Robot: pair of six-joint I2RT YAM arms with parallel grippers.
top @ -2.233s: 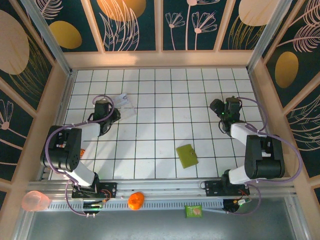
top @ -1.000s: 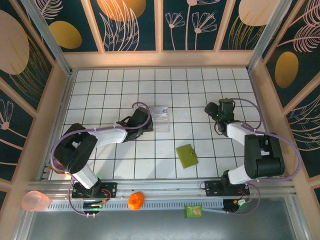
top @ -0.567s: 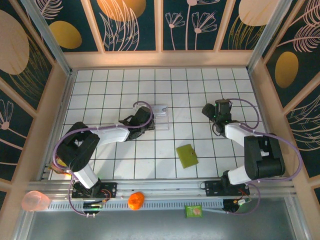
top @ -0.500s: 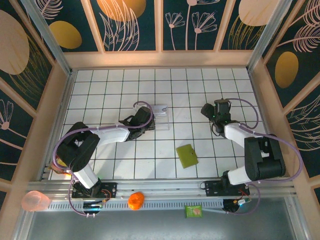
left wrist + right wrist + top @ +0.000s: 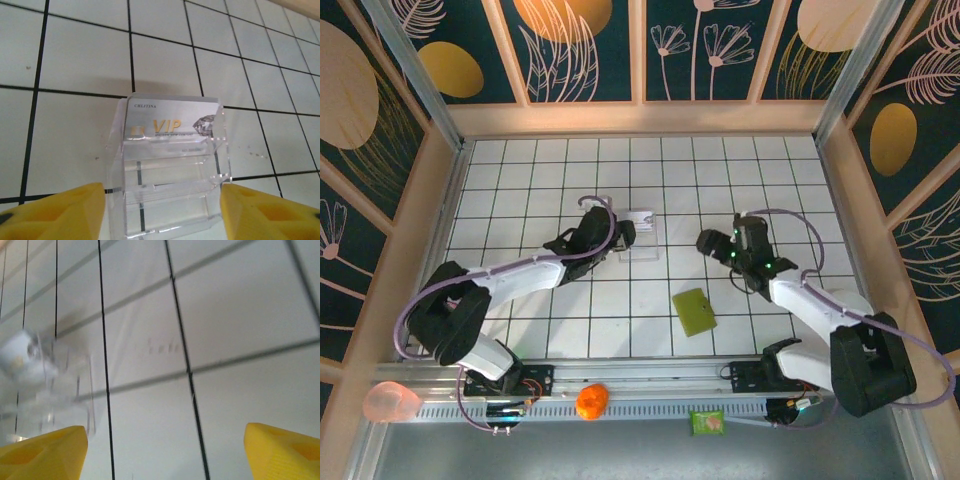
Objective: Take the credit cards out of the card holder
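Note:
The yellow-green card holder (image 5: 694,311) lies shut and flat on the white tiled table, right of centre toward the front. Mid-table stands a clear tiered acrylic stand (image 5: 642,225) (image 5: 170,170). A pale whitish-grey credit card (image 5: 170,124) printed VIP stands upright in its back tier. My left gripper (image 5: 620,236) (image 5: 162,210) is open, a yellow finger on each side of the stand's front. My right gripper (image 5: 708,243) (image 5: 165,450) is open over bare tiles, right of the stand and behind the card holder. The stand (image 5: 50,385) shows blurred at the left of the right wrist view.
A low wooden wall (image 5: 640,118) edges the table at the back and sides. On the front rail beside the arm bases lie an orange object (image 5: 592,401), a green packet (image 5: 707,422) and a pink cup (image 5: 390,402).
My left gripper carried the clear stand from the left to mid-table, then opened around it. My right arm swung left toward the table's middle, jaws still open.

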